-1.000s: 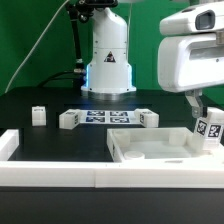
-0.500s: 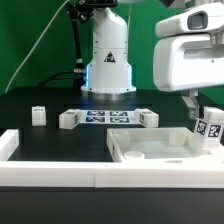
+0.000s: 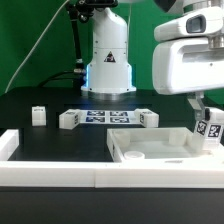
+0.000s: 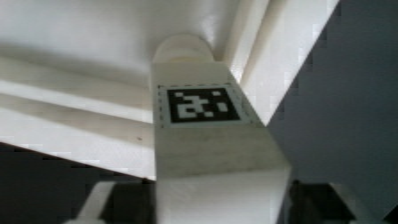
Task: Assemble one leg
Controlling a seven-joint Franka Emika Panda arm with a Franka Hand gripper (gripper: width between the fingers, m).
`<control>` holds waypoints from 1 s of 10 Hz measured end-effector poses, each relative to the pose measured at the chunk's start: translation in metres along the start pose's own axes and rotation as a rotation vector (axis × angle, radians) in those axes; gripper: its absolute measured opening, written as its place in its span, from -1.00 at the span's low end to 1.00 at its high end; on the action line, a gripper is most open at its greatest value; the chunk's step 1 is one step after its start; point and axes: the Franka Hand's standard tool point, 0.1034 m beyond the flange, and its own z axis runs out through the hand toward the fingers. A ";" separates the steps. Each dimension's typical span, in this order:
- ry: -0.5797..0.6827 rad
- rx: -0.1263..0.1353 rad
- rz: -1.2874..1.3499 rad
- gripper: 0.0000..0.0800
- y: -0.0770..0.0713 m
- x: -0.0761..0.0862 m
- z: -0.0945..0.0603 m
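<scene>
Where the white panel lies nearest the camera, the leg stands in its corner on the exterior view's right, pinched between the fingers of the gripper. The wrist view shows the leg's tag facing the camera. Farther back, loose legs flank the marker board, before the arm's base.
</scene>
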 end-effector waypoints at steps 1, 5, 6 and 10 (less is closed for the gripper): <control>0.000 0.000 0.001 -0.25 0.000 0.000 0.000; 0.001 0.001 0.027 -0.25 0.001 0.000 0.000; -0.001 0.005 0.067 -0.25 0.001 0.000 0.000; 0.008 0.018 0.469 -0.25 0.009 0.001 -0.001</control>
